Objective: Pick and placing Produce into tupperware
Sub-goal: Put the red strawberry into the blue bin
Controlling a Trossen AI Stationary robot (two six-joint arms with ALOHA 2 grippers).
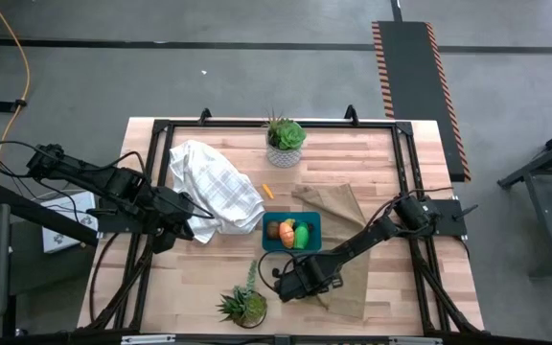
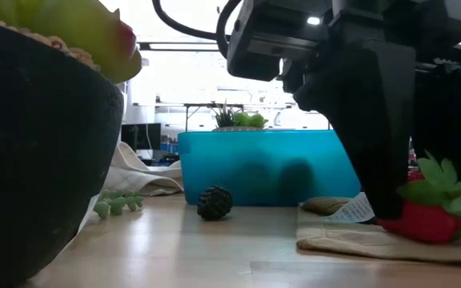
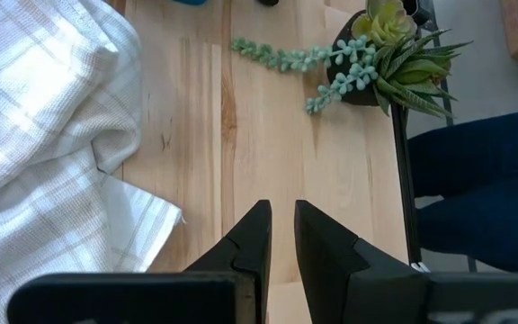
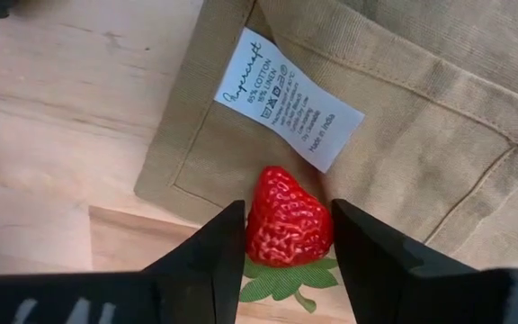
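A wooden desk [image 1: 199, 278] carries the work, with a tan cloth [image 1: 348, 273] spread under the right claw [image 4: 281, 236] and a white towel [image 1: 214, 187] bunched just beside the idle left claw [image 3: 279, 236], which waits over bare wood with its fingers narrowed to a slim gap and nothing between them. Just beyond the right claw sits the teal tub [image 1: 291, 233], already holding an orange piece, a brown piece and a green piece, so the sorting looks well under way. The right claw has its fingers closed on either side of a red strawberry [image 4: 288, 223] that lies on the cloth's edge near a white care label [image 4: 288, 99]; the fingers are already pinching the fruit. A small dark berry [image 2: 214, 202] rests on the desk between claw and tub, and an orange piece [image 1: 267, 191] lies past the tub.
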